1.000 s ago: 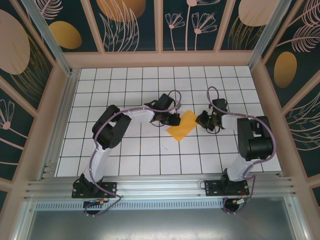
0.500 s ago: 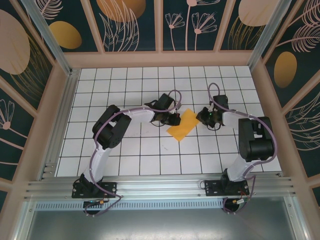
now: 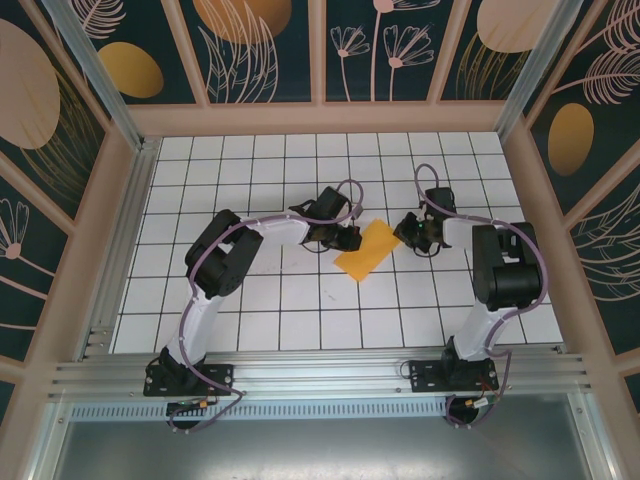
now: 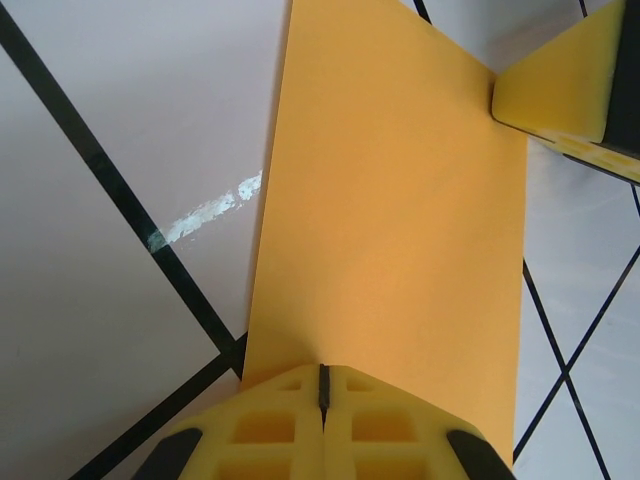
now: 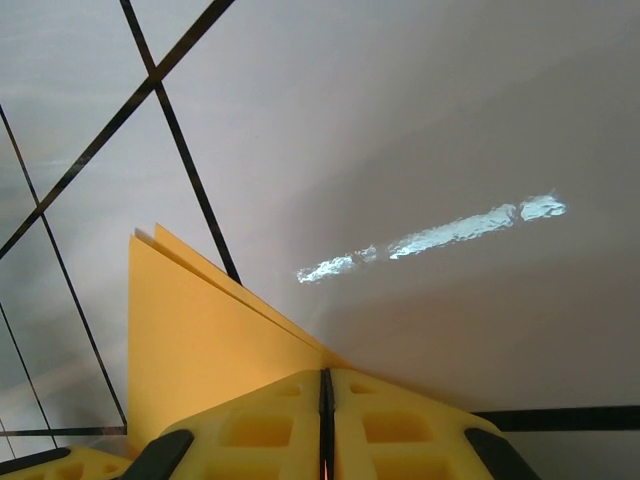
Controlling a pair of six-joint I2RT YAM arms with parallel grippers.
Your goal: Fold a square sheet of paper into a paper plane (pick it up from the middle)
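Nearest me, my two arms reach to mid-desk (image 3: pixel 250 300) and meet at the one orange sheet (image 3: pixel 366 250), which is folded to a strip and lies flat on the grid. My left tool (image 4: pixel 323 372) is pressed together at its left end. My right tool (image 5: pixel 326 375) is slightly open at its right corner, where two layers show. The left one seems to pinch paper; I cannot tell whether the right one does. One pale scuff (image 4: pixel 205 222) lies beside the sheet.

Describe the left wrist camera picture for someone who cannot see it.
A folded orange paper lies flat on a white gridded table, its near end under the shut yellow fingertips of the left gripper. A second yellow finger covers its far right corner.
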